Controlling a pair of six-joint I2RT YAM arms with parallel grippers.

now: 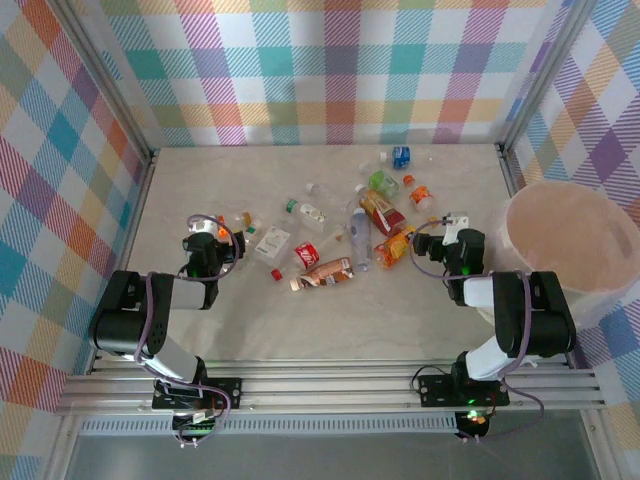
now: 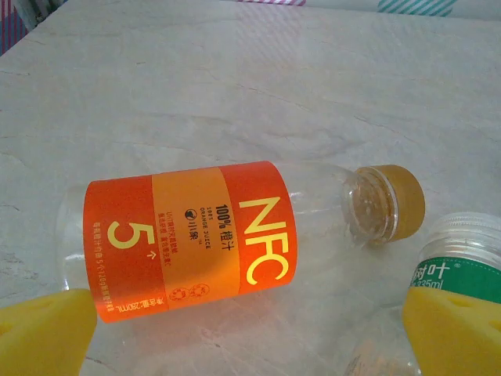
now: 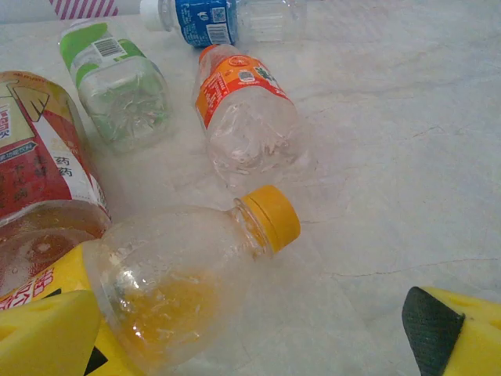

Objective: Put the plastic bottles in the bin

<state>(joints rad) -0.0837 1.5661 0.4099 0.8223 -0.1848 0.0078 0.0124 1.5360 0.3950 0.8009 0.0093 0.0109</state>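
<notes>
Table [image 1: 300, 320], left pincer [image 2: 250, 341], right pincer [image 3: 250, 337] agape

An orange-labelled NFC juice bottle [image 2: 227, 235] lies on its side on the pale marbled table [image 2: 235, 78], its gold cap [image 2: 401, 200] pointing right, beside a green-labelled bottle [image 2: 462, 270].

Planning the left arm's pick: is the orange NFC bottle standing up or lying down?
Lying on its side: in the left wrist view the orange NFC bottle stretches flat across the table, its yellow cap pointing right.
</notes>
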